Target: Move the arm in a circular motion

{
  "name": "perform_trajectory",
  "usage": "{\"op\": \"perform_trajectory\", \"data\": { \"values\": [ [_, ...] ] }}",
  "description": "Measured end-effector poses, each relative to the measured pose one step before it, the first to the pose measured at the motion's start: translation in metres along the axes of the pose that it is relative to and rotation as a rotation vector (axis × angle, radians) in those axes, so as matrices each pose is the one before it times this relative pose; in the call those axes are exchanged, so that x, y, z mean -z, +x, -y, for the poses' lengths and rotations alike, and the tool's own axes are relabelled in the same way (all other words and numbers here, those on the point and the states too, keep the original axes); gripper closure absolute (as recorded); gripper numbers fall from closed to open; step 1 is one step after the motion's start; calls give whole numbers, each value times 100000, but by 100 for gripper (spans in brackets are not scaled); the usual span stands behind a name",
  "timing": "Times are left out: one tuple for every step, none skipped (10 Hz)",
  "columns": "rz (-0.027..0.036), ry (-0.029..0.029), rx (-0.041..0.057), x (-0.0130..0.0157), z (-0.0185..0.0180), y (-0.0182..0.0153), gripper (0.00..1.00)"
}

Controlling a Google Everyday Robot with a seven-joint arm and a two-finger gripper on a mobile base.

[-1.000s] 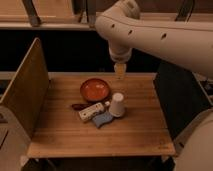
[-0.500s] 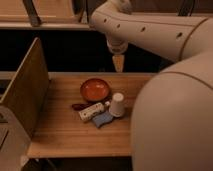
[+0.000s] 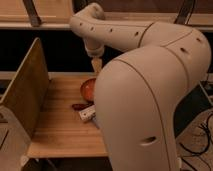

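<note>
Gripper (image 3: 96, 64) hangs above the orange bowl (image 3: 87, 89), arm (image 3: 150, 95) looming large

A thick, smooth cream-white robot arm of rounded tube segments (image 3: 150, 95), dotted with small dark round holes, narrowing to a pale tan gripper tip (image 3: 96, 64) above the table.

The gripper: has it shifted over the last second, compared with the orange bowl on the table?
Yes. The gripper now hangs well above the orange bowl, nearer its middle; earlier it hung toward the bowl's right side.
</note>
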Motion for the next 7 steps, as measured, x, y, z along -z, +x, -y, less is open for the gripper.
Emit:
{"op": "perform_trajectory", "data": {
  "values": [
    [4233, -2271, 3095, 456, -1186, -1845, 20],
    [4049, -2309, 3315, 479, -1479, -1591, 20],
    [2794, -1811, 2739, 351, -1300, -1111, 20],
    [2635, -2001, 3225, 370, -1609, -1023, 20],
    [2044, -2120, 4309, 523, -2264, -739, 20],
    [148, -298, 1159, 237, -739, -3, 20],
    [-841, 134, 990, 596, -1375, 693, 20]
  ]
}}
